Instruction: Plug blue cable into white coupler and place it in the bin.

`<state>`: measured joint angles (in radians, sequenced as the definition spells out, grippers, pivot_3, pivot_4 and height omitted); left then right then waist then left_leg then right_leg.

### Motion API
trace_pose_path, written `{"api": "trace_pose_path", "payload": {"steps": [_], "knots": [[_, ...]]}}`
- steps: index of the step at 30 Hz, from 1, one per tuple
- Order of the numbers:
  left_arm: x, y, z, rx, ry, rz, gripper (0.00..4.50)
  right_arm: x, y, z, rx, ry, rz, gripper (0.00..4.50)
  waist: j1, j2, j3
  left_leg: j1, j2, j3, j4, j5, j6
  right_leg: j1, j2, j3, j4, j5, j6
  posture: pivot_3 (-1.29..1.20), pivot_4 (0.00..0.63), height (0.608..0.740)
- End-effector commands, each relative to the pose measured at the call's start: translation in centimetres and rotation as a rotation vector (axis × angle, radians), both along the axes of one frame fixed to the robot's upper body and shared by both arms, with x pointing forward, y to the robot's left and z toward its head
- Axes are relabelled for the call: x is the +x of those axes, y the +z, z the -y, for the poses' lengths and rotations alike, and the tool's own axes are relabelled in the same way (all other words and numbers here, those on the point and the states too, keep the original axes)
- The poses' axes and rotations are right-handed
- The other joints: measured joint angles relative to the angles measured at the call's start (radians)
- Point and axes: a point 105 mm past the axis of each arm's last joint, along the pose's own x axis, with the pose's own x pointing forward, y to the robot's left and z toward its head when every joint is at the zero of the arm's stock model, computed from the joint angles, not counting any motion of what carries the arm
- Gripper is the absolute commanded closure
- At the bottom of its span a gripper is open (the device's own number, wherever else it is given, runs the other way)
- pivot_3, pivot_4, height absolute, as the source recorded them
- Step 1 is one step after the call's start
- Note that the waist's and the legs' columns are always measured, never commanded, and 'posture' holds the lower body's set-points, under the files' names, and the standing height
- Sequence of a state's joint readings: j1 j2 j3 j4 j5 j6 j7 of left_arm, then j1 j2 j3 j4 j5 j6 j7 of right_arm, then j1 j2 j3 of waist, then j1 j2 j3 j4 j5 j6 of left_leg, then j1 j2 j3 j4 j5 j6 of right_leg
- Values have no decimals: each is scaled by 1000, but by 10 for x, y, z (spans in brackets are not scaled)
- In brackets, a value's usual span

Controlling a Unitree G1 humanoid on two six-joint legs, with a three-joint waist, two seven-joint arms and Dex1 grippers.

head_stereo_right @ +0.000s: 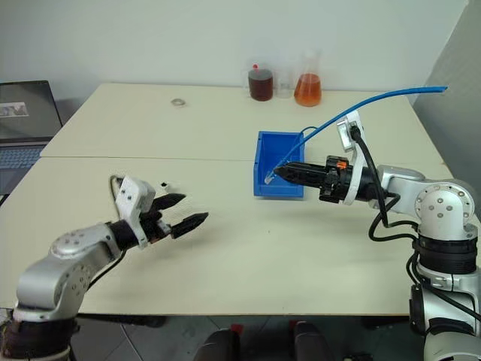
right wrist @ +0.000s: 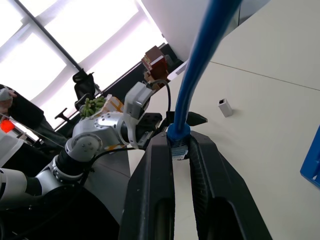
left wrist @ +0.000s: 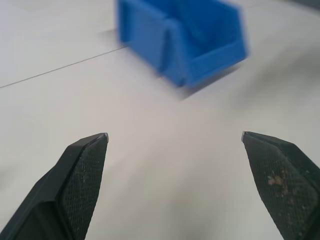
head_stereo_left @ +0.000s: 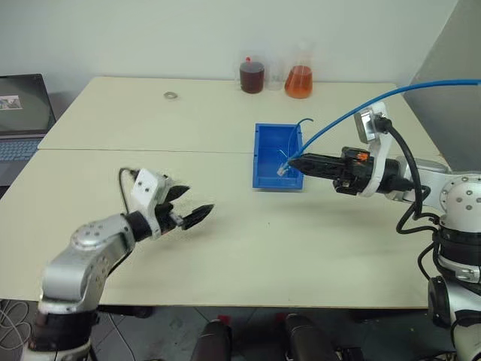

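Hovering over the bin (head_stereo_left: 264, 159), right gripper (head_stereo_left: 291, 163) pinches blue cable (head_stereo_left: 353, 114)

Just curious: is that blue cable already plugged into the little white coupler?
No. The white coupler lies alone on the table, while the right gripper holds the blue cable apart from it.

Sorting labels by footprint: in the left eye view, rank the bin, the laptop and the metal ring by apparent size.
1. laptop, though cropped by the frame edge
2. bin, close to it, so unsure
3. metal ring, clearly smallest
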<state>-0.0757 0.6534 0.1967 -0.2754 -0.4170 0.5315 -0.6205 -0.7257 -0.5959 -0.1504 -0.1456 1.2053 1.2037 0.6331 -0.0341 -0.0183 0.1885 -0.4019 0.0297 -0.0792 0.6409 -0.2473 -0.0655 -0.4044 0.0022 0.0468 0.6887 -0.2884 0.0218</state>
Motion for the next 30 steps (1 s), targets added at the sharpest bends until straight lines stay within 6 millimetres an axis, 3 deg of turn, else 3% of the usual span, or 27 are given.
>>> {"api": "trace_pose_path", "payload": {"steps": [1, 4, 9, 16, 22, 30], "knots": [[3, 1, -53, 141, 217, 113, 30, 2, 8, -5, 30, 22, 40, 4337, 2, 0, 0, 0, 0, 0, 0, 0, 0, 0, 0, 0, 0, 0, 0, 0, 150, 740], [10, -6, -80, 168, 304, 110, 30, 8, 7, -9, 31, 19, 47, 4337, 3, 0, 0, 0, 0, 0, 0, 0, 0, 0, 0, -1, 0, 0, 0, 0, 150, 740], [28, -17, -91, 125, 290, 66, 30, 11, 8, -11, 34, 19, 57, 4337, 8, 0, 0, 0, -1, 0, 1, 0, 0, 0, 0, -1, 0, 0, 0, 0, 150, 740], [48, -39, -88, 90, 142, -76, 30, 11, 9, -13, 29, 15, 77, 4337, 3, 0, 0, 0, -1, 0, 0, 0, 0, 0, 0, -2, 2, 0, 0, 0, 150, 740], [70, -29, -86, 93, 75, -100, 30, 9, 10, -11, 28, 1, 86, 4337, 5, 0, 0, 0, -1, -1, 2, 0, 0, 0, 0, -3, 5, 0, 0, 0, 150, 740], [86, -32, -67, 122, -12, -133, 30, 9, 11, -10, 22, -12, 91, 4337, 3, 0, 0, 0, -1, -1, 2, 0, 0, 0, 0, -3, 7, 0, 0, 0, 150, 740]]}}
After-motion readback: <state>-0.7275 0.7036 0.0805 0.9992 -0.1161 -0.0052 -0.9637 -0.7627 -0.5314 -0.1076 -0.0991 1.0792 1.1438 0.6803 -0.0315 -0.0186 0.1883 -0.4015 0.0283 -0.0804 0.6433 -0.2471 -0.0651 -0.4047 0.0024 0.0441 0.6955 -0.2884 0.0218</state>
